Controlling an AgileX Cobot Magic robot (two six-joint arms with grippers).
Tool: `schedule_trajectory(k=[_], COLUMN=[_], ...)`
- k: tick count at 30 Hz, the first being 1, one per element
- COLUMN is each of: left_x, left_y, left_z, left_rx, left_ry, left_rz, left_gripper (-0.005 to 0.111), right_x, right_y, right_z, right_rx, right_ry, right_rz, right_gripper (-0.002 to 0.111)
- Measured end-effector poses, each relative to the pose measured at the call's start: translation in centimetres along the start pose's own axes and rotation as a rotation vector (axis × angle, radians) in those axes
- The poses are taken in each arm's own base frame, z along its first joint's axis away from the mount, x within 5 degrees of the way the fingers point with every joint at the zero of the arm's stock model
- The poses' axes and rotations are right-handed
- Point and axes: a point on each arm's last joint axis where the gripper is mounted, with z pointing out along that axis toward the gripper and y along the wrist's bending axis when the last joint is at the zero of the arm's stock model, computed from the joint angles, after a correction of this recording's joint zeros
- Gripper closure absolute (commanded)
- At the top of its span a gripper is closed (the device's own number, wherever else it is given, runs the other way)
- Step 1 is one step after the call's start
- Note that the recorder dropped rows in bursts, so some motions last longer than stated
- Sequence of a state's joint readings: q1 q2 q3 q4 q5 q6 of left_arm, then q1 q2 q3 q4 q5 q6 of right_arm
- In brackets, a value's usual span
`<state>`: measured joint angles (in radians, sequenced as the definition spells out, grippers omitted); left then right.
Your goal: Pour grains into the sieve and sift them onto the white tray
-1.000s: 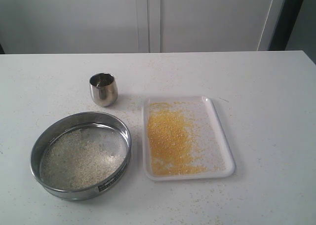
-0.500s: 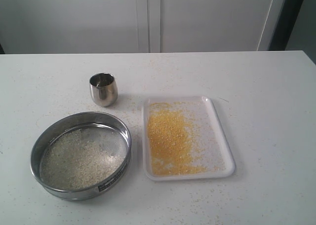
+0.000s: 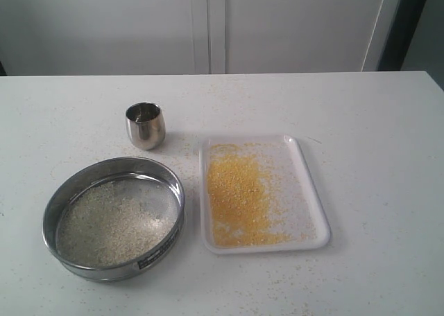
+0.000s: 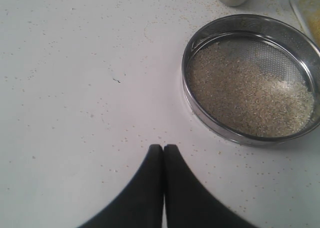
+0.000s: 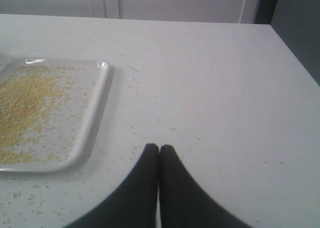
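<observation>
The sieve (image 3: 113, 217) rests on the table at the front left, with whitish grains (image 3: 111, 222) lying on its mesh. To its right the white tray (image 3: 305, 191) lies flat with fine yellow grains (image 3: 237, 199) spread over its left half. Neither arm shows in the exterior view. My left gripper (image 4: 163, 147) is shut and empty above bare table, apart from the sieve (image 4: 252, 78). My right gripper (image 5: 159, 147) is also shut and empty, over the table beside the white tray (image 5: 97, 105).
A small steel cup (image 3: 145, 125) stands upright behind the sieve. Stray grains are scattered over the white table (image 3: 374, 122). The table's far edge meets a white panelled wall, and its right edge shows in the right wrist view.
</observation>
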<state>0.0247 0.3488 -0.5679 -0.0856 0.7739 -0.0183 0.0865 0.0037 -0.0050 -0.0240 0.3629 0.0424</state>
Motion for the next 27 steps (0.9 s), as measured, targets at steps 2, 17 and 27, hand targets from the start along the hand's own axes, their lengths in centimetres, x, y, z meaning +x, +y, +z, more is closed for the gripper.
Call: schedule_trajectory(k=[2, 17, 27], left_x=[0.0, 0.0, 0.4], left_y=[0.0, 0.0, 0.3], left_z=[0.0, 0.0, 1.4], left_rx=[0.0, 0.0, -0.017], left_ry=[0.0, 0.0, -0.076], left_rz=[0.0, 0.0, -0.008], left_gripper=[0.107, 0.107, 0.107], right_x=[0.0, 0.0, 0.0], right_y=[0.0, 0.0, 0.0], right_z=[0.0, 0.0, 0.0], right_rx=[0.0, 0.0, 0.0], right_ry=[0.0, 0.0, -0.002], right_rz=[0.0, 0.0, 0.0], right_gripper=[0.108, 0.108, 0.108])
